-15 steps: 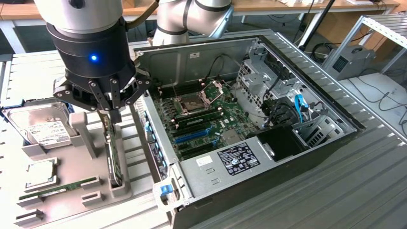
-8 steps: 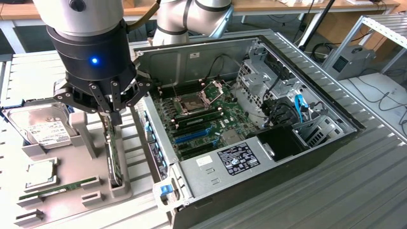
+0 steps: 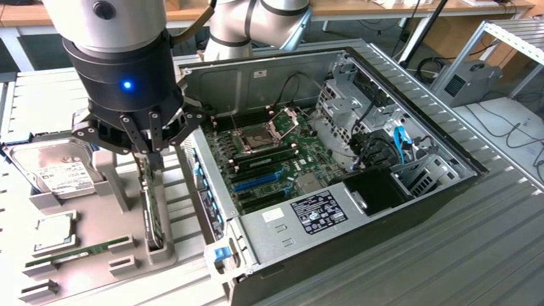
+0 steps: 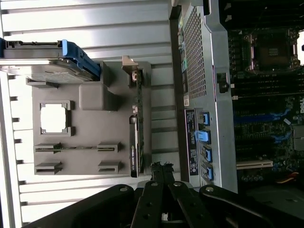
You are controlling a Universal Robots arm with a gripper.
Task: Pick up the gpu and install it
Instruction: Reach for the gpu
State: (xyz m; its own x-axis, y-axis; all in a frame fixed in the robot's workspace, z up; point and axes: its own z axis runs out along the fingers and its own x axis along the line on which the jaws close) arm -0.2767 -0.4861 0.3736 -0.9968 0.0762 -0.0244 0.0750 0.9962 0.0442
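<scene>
- gpu (image 3: 154,217) stands on edge in the grey holder (image 3: 111,173), lower left of the exterior view, just beside the open case (image 3: 425,210).
- imo a good grab needs the jaws centred across the thin board, clear of the fan.
- arm (image 3: 119,57) hangs straight down, upper left.
- gripper (image 3: 141,148) has its fingers pressed together and empty, hovering above the card.

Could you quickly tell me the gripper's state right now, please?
Gripper: shut, empty, close by the thin dark gpu card standing in its grey holder.

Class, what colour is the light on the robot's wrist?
The light is blue; exterior view shows it best.
</scene>
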